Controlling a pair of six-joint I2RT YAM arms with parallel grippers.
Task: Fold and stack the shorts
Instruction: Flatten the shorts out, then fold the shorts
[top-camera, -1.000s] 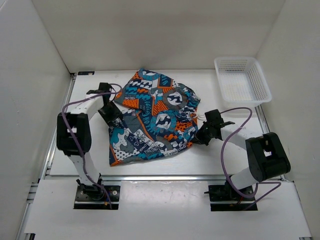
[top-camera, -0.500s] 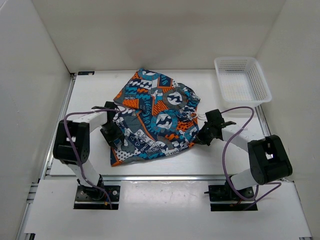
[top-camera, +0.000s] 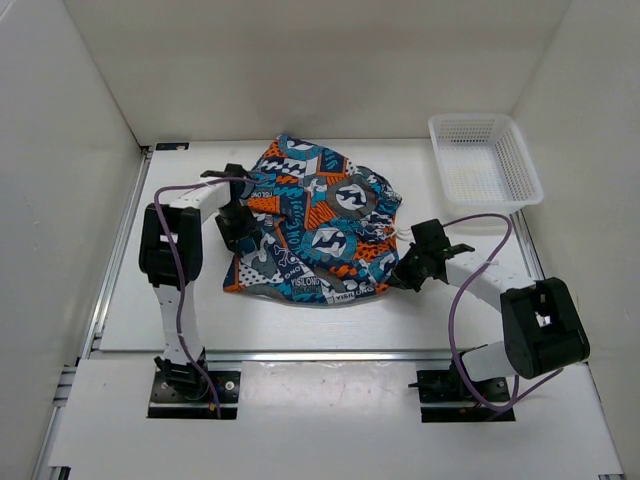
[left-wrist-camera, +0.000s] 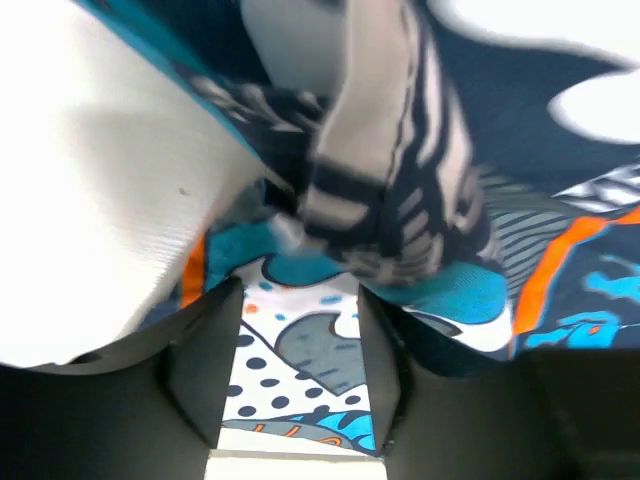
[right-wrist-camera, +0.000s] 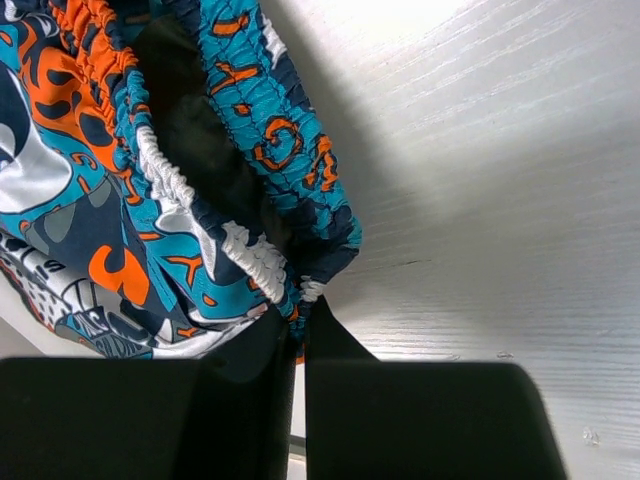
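Note:
The shorts (top-camera: 320, 235), a patchwork print in teal, orange, navy and white, lie bunched in the middle of the table. My left gripper (top-camera: 240, 228) is at their left edge. In the left wrist view its jaws (left-wrist-camera: 300, 340) stand apart, with flat printed fabric (left-wrist-camera: 300, 350) lying between the fingers and a blurred fold above. My right gripper (top-camera: 405, 272) is at the shorts' right edge. In the right wrist view it (right-wrist-camera: 298, 320) is shut on the elastic waistband (right-wrist-camera: 290, 260).
A white mesh basket (top-camera: 485, 160) stands at the back right corner. White walls enclose the table on three sides. Purple cables loop beside both arms.
My left gripper went down to the lower left leg, then back up and right. The shorts' lower left corner has drawn in towards the middle. The right gripper has barely moved.

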